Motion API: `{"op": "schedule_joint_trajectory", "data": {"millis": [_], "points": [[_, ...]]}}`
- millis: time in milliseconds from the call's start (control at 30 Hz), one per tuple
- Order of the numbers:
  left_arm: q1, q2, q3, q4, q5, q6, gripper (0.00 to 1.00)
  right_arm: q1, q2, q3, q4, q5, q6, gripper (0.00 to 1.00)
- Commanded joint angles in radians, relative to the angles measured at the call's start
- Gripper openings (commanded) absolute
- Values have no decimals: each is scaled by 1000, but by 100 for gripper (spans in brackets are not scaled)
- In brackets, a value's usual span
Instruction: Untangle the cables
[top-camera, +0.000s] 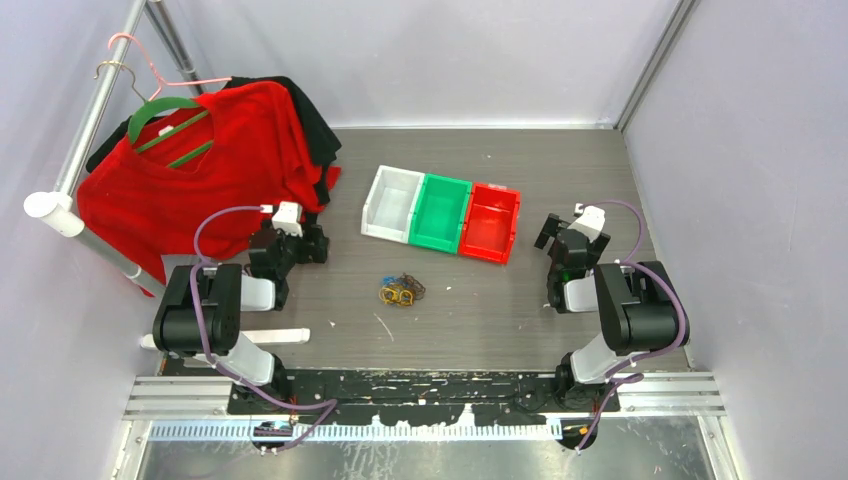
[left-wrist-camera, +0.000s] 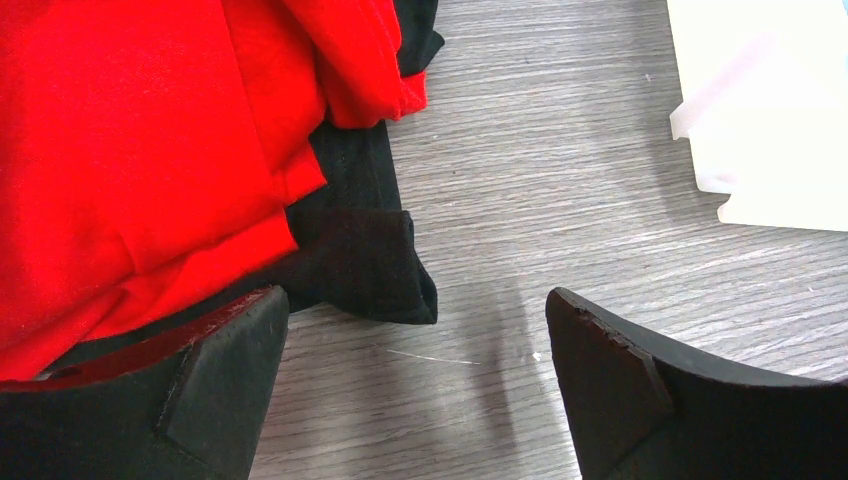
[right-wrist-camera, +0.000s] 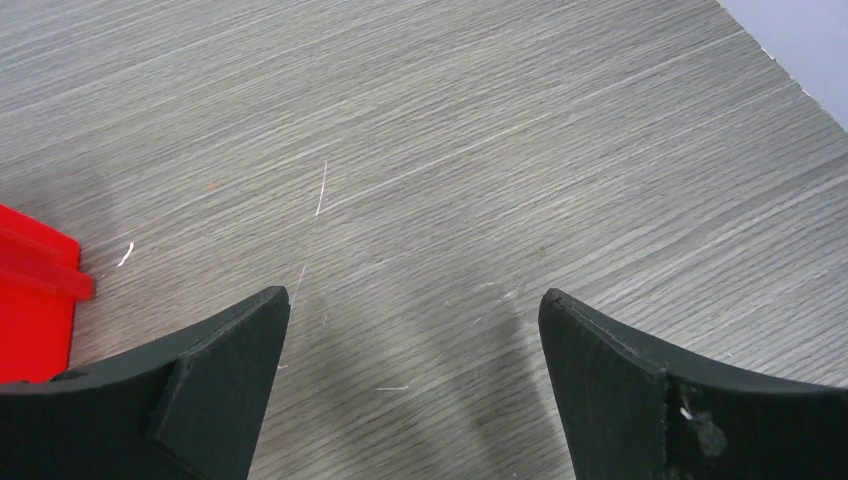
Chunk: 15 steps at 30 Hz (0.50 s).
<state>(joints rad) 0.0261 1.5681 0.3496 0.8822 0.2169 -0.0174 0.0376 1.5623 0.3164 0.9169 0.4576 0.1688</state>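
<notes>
Basically nothing was done yet, I'd say: the cables (top-camera: 401, 291) sat as one small knotted clump on the wooden table (top-camera: 480, 310), about midway between the two arms, on the near side of the green bin (top-camera: 441, 212) and apart from it. Yellow-orange loops were wound up with dark strands and a bit of blue, too small to tell what crossed what. The left gripper (left-wrist-camera: 415, 330) hung wide open and empty by the red shirt (left-wrist-camera: 130, 150); the right gripper (right-wrist-camera: 415, 320) was open too, over bare table. Neither touched the clump, so all the separating was left.
</notes>
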Motion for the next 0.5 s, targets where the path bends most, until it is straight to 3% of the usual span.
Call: {"op": "schedule_joint_trajectory", "data": {"millis": [0, 267, 367, 467], "points": [[1, -22, 9, 48, -9, 11, 99, -1, -16, 18, 45, 0, 11, 100], [0, -20, 9, 48, -9, 11, 99, -7, -16, 26, 31, -59, -6, 100], [0, -22, 9, 47, -9, 11, 99, -11, -31, 21, 31, 53, 42, 100], [2, -23, 7, 49, -10, 8, 99, -16, -49, 23, 9, 55, 53, 100]]}}
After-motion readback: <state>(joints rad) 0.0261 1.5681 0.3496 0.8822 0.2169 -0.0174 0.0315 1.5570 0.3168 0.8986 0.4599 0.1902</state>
